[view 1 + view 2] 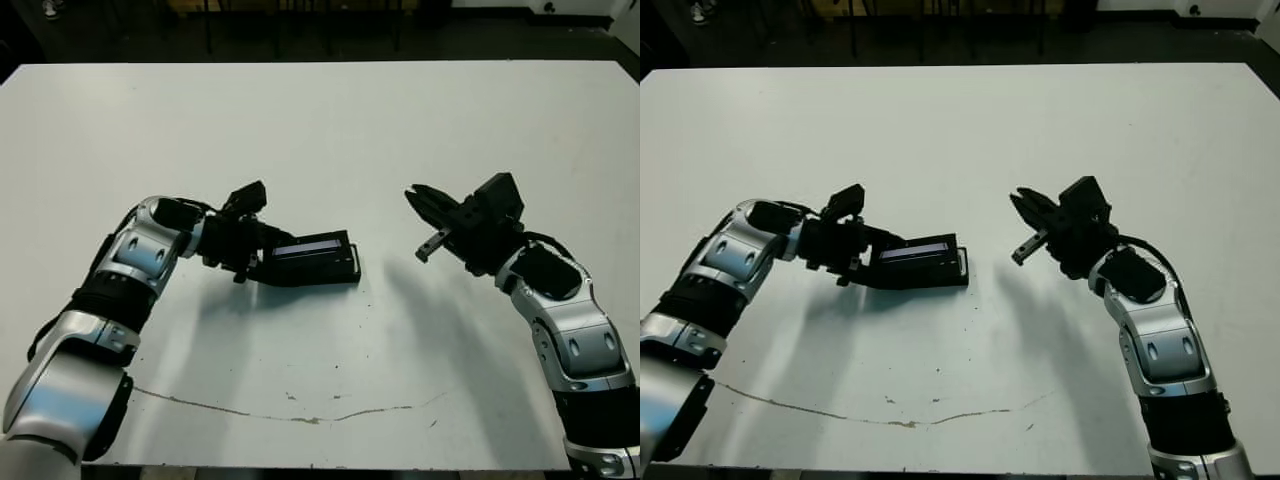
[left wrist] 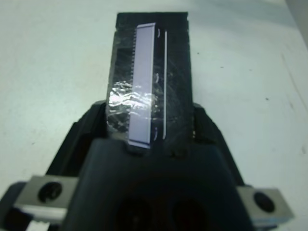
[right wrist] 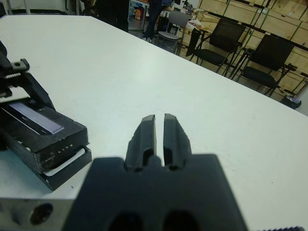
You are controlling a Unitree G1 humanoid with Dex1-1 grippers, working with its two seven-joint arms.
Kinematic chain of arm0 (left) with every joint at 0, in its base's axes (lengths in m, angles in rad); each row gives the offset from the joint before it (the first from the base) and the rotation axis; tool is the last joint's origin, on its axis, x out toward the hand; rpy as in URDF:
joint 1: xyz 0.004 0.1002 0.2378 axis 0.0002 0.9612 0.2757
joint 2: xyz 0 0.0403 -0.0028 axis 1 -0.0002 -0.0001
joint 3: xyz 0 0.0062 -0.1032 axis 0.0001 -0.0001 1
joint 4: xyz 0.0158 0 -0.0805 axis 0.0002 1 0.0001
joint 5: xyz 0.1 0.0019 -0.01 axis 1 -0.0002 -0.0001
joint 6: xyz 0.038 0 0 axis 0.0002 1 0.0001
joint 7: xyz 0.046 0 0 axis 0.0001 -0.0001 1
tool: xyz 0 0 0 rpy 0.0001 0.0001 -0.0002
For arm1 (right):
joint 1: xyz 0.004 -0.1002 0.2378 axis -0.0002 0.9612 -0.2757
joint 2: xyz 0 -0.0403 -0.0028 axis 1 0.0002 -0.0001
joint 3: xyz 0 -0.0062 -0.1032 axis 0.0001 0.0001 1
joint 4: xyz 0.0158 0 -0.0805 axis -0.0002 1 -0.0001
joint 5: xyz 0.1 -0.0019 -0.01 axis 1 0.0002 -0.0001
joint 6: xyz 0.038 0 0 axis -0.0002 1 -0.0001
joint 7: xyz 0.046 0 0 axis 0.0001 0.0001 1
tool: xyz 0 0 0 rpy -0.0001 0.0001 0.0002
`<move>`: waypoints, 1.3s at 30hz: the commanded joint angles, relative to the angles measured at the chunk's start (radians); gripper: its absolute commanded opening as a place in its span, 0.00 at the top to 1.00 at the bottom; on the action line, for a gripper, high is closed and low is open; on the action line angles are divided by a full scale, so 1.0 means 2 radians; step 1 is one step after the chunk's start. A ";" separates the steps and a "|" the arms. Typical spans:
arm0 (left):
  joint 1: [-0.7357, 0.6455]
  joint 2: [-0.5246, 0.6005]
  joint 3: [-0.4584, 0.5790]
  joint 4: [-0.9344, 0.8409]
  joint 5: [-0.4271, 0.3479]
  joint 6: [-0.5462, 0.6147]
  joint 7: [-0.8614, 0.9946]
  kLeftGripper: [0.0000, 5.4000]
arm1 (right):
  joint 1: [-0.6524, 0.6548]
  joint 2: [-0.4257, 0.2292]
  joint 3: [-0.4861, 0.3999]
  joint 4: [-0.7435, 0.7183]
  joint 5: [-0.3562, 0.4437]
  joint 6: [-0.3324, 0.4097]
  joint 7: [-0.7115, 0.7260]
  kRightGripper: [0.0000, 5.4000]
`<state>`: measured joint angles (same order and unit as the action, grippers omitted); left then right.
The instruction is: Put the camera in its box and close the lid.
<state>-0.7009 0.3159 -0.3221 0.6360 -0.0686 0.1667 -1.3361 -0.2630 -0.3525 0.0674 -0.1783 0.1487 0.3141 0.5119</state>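
The white tabletop carries one stacked black pair near its middle: the box, white lining showing at its edge, with the lid resting on it slightly askew, one end raised. The left pincer is clamped on the lid's near end (probably to seat it squarely). The right pincer hovers well apart, fingers together, holding nothing. The camera is hidden, presumably inside the box.
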 commanded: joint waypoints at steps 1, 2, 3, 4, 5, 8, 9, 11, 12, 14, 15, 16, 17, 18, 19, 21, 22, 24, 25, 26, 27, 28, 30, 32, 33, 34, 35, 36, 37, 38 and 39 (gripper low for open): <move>0.010 -0.028 -0.020 0.041 0.012 -0.011 -0.004 0.48 | 0.010 -0.004 0.000 0.003 -0.001 0.001 0.001 1.00; 0.007 -0.033 -0.021 0.053 0.015 -0.016 -0.001 0.48 | 0.010 -0.004 0.000 0.002 -0.001 0.002 0.001 1.00; 0.004 -0.038 -0.021 0.065 0.017 -0.021 0.000 0.48 | 0.011 -0.004 -0.001 0.001 0.000 0.003 0.001 1.00; 0.002 -0.041 -0.021 0.075 0.018 -0.025 0.001 0.48 | 0.011 -0.003 -0.001 0.002 0.000 0.003 0.001 1.00; 0.000 -0.044 -0.022 0.085 0.021 -0.032 0.002 0.48 | 0.011 -0.003 -0.001 0.001 0.001 0.004 0.001 1.00; -0.008 -0.051 -0.027 0.110 0.030 -0.042 0.001 0.48 | 0.011 -0.004 0.000 -0.001 -0.001 0.007 -0.001 1.00; -0.010 -0.052 -0.028 0.115 0.031 -0.049 0.001 0.48 | 0.011 -0.004 0.000 -0.002 -0.002 0.009 -0.001 1.00; -0.016 -0.055 -0.032 0.124 0.035 -0.049 -0.004 0.48 | 0.010 -0.006 0.001 -0.003 -0.003 0.008 -0.001 1.00; -0.020 -0.057 -0.035 0.129 0.037 -0.046 -0.006 0.48 | 0.010 -0.006 0.001 -0.003 -0.004 0.007 -0.001 1.00; -0.028 -0.061 -0.040 0.134 0.044 -0.046 -0.011 0.48 | 0.009 -0.005 0.001 0.000 -0.005 0.005 -0.001 1.00; -0.032 -0.062 -0.044 0.134 0.047 -0.050 -0.013 0.48 | 0.009 -0.005 0.000 0.001 -0.003 0.005 0.000 1.00; -0.036 -0.063 -0.047 0.133 0.050 -0.053 -0.016 0.48 | 0.008 -0.004 0.000 0.001 -0.002 0.007 0.001 1.00; -0.040 -0.065 -0.050 0.132 0.053 -0.055 -0.018 0.48 | 0.008 -0.004 0.000 0.001 0.000 0.008 0.002 1.00; -0.044 -0.067 -0.053 0.129 0.055 -0.054 -0.019 0.48 | 0.007 -0.004 -0.001 0.001 0.001 0.009 0.002 1.00; -0.048 -0.069 -0.055 0.127 0.056 -0.052 -0.021 0.48 | 0.007 -0.004 0.000 0.002 0.001 0.009 0.002 1.00; -0.056 -0.071 -0.062 0.120 0.064 -0.054 -0.022 0.48 | 0.007 -0.004 0.001 0.002 -0.002 0.007 0.001 1.00; -0.061 -0.072 -0.068 0.115 0.069 -0.052 -0.024 0.48 | 0.006 -0.005 0.002 0.002 -0.003 0.006 0.001 1.00; -0.069 -0.075 -0.074 0.108 0.071 -0.050 -0.030 0.48 | 0.006 -0.005 0.002 0.002 -0.003 0.006 0.001 1.00; -0.071 -0.076 -0.077 0.103 0.072 -0.050 -0.032 0.48 | 0.006 -0.004 0.002 0.002 -0.002 0.006 0.002 1.00; -0.073 -0.078 -0.078 0.099 0.073 -0.053 -0.034 0.48 | 0.006 -0.004 0.001 0.002 -0.002 0.005 0.002 1.00; -0.075 -0.079 -0.081 0.096 0.075 -0.057 -0.036 0.48 | 0.006 -0.003 0.001 0.003 -0.001 0.004 0.002 1.00; -0.076 -0.080 -0.083 0.095 0.077 -0.060 -0.037 0.48 | 0.006 -0.003 0.001 0.004 -0.001 0.004 0.002 1.00; -0.077 -0.080 -0.086 0.092 0.080 -0.067 -0.038 0.48 | 0.006 -0.001 -0.001 0.005 0.003 0.005 0.003 1.00; -0.076 -0.078 -0.090 0.087 0.085 -0.076 -0.036 0.48 | 0.007 -0.001 0.000 0.005 0.001 0.003 0.002 1.00; -0.075 -0.077 -0.091 0.085 0.089 -0.078 -0.033 0.48 | 0.007 -0.002 0.001 0.005 0.000 0.003 0.002 1.00; -0.073 -0.075 -0.092 0.083 0.091 -0.082 -0.031 0.48 | 0.007 -0.002 0.001 0.004 -0.001 0.004 0.001 1.00; -0.071 -0.073 -0.092 0.080 0.093 -0.085 -0.028 0.48 | 0.008 -0.003 0.001 0.002 -0.001 0.005 0.000 1.00; -0.068 -0.072 -0.092 0.078 0.095 -0.085 -0.023 0.48 | 0.008 -0.002 0.001 0.001 -0.001 0.006 0.000 1.00; -0.066 -0.070 -0.090 0.074 0.097 -0.075 -0.018 0.48 | 0.009 -0.003 0.001 0.000 -0.001 0.007 0.000 1.00; -0.065 -0.069 -0.090 0.072 0.098 -0.065 -0.015 0.48 | 0.009 -0.003 0.001 0.000 -0.001 0.008 0.000 1.00; -0.063 -0.067 -0.089 0.070 0.098 -0.060 -0.014 0.45 | 0.009 -0.003 0.001 0.000 0.000 0.008 0.000 1.00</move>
<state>-0.8662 0.2408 -0.4490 0.7918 0.1023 0.0416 -1.3620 -0.2594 -0.3522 0.0684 -0.1802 0.1480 0.3144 0.5120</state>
